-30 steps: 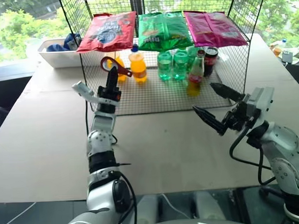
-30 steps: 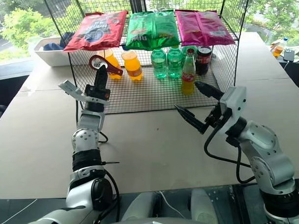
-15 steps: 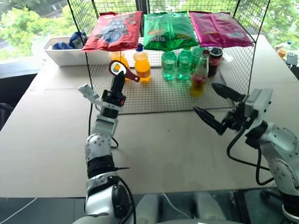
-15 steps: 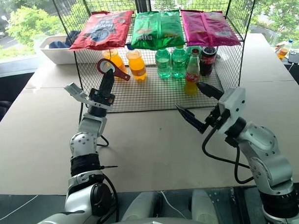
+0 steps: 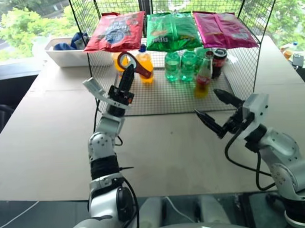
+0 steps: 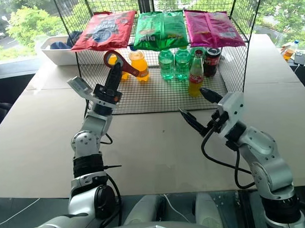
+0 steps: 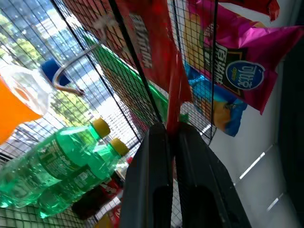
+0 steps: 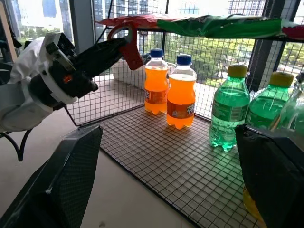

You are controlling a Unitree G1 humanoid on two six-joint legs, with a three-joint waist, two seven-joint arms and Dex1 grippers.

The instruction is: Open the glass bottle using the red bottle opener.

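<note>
- Left end effector is clamped on the flat red bottle opener, raised ready, handle trailing toward 4 o'clock (loop head at 10).
- Slim clear glass bottle stands upright on the wire shelf, neck toward 12.
- Right end effector, jaws spread and empty, waits at the bottle's 6 o'clock, probably to take the opener from the left.

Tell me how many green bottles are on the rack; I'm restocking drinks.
2: one green bottle and a second green bottle stand side by side between the orange bottles and the glass bottle. Others may be hidden.
</note>
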